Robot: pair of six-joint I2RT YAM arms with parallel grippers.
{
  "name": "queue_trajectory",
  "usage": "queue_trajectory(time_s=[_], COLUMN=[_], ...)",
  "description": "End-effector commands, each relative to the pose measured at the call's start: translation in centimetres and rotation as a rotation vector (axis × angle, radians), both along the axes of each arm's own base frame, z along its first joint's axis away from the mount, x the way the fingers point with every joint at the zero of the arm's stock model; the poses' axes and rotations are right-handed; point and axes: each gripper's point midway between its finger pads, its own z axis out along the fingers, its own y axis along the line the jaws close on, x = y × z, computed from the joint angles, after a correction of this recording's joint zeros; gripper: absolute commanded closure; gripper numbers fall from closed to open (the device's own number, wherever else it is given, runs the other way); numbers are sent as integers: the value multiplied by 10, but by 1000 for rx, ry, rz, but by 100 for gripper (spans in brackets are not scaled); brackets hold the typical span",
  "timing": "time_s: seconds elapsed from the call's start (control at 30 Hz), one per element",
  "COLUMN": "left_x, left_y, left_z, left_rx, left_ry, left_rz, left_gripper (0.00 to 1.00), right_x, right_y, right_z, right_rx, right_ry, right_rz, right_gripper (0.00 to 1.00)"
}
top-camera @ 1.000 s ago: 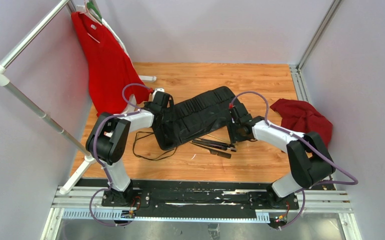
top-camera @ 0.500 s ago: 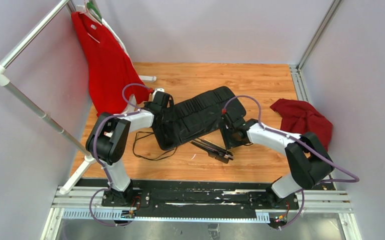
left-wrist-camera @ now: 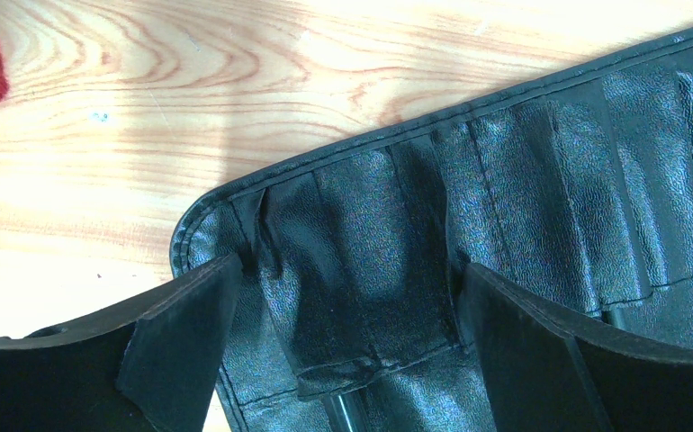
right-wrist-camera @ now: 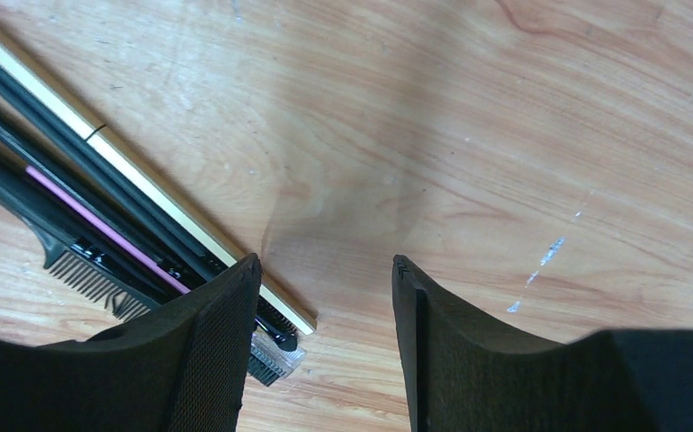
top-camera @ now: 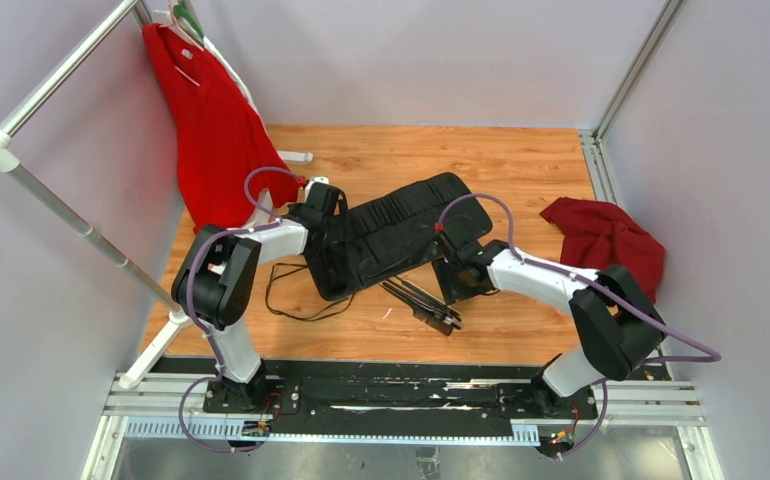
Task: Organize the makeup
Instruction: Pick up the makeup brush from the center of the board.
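Note:
The makeup (top-camera: 421,301) lies as a small bundle of thin black tools on the wooden table, in front of the long black roll-up case (top-camera: 391,235). My right gripper (top-camera: 458,285) hangs open just right of the bundle. In the right wrist view the makeup (right-wrist-camera: 100,220) shows a cream-gold tube, a pink-striped handle and a comb. The right gripper (right-wrist-camera: 325,265) has the tools' ends and bare wood between its fingers, and its left finger covers the tools just short of their ends. My left gripper (top-camera: 323,215) is open over the case's left end. It (left-wrist-camera: 347,306) straddles one pocket with a black handle (left-wrist-camera: 347,416) in it.
A thin black looped cord (top-camera: 291,290) lies left of the bundle. A crumpled red cloth (top-camera: 601,235) sits at the right. A red garment (top-camera: 211,120) hangs on a white rack (top-camera: 61,210) at the left. Grey walls close in the table.
My right gripper has moved left and nearer, up against the bundle. The bundle's right end has swung toward the near edge. The left arm has not moved.

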Motion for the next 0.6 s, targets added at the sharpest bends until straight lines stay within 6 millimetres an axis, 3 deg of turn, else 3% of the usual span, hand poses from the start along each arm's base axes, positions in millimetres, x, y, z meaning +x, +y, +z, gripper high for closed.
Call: queue_trajectory(time_s=[0.0,0.37,0.57], left_x=[-6,-6,-5], left_y=[2,3,3], left_z=[-15,-15,-15], left_rx=[6,6,6], left_ry=[46,47,48], left_rz=[-2,-1,-2], left_gripper=[2,2,2], right_x=[-5,-11,9], right_y=[12,26,22], right_z=[6,5,31], right_rx=[0,-3,-33], right_ry=[2,3,-107], right_rz=[15,44,54], right_gripper=[45,45,45])
